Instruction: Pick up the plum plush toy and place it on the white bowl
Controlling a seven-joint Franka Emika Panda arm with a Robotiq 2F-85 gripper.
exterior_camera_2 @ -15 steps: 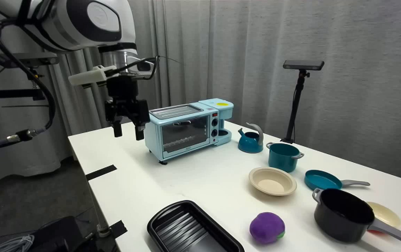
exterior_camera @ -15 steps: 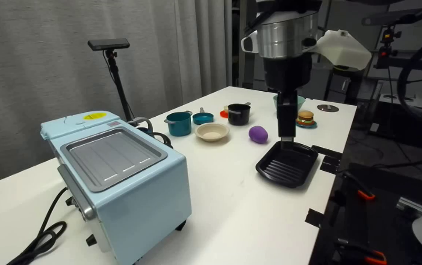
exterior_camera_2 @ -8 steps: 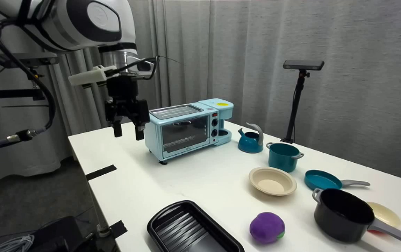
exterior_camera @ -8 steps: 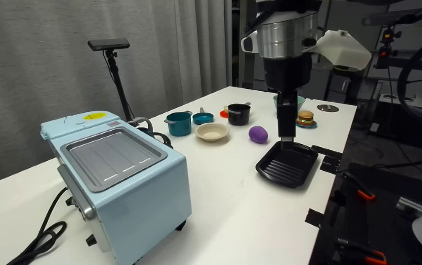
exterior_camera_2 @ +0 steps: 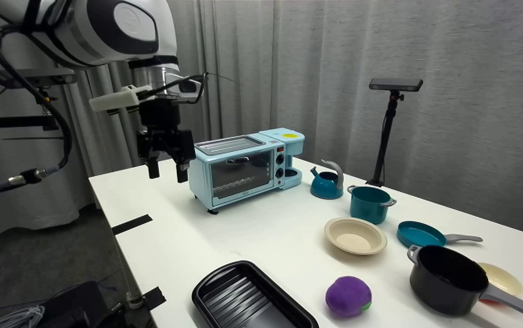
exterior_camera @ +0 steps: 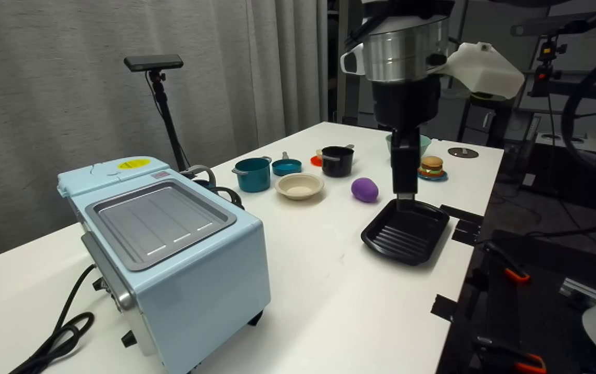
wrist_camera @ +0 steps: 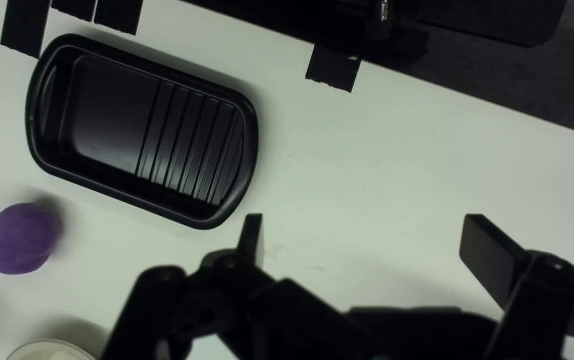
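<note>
Plum plush toy (exterior_camera_2: pixel 348 295) with matt surface, paper-like matt white bowl (exterior_camera_2: pixel 355 242), glossy black tray (wrist_camera: pixel 109 115), rough cloth curtain (exterior_camera_2: pixel 475 109), smooth-cased toaster oven (exterior_camera: pixel 214 296)

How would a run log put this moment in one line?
tool: open, above table; plum: on table, not held; white bowl: on table; remaining: pick and place

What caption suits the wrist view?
Open gripper above the white table, the purple plush toy beside a black ridged tray.

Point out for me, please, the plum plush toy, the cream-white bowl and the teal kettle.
Plum plush toy (wrist_camera: pixel 19 238): wrist view, middle of its purple surface.
Cream-white bowl (exterior_camera_2: pixel 353 242): in an exterior view, on its inner floor.
Teal kettle (exterior_camera_2: pixel 326 188): in an exterior view, on its rounded body.
</note>
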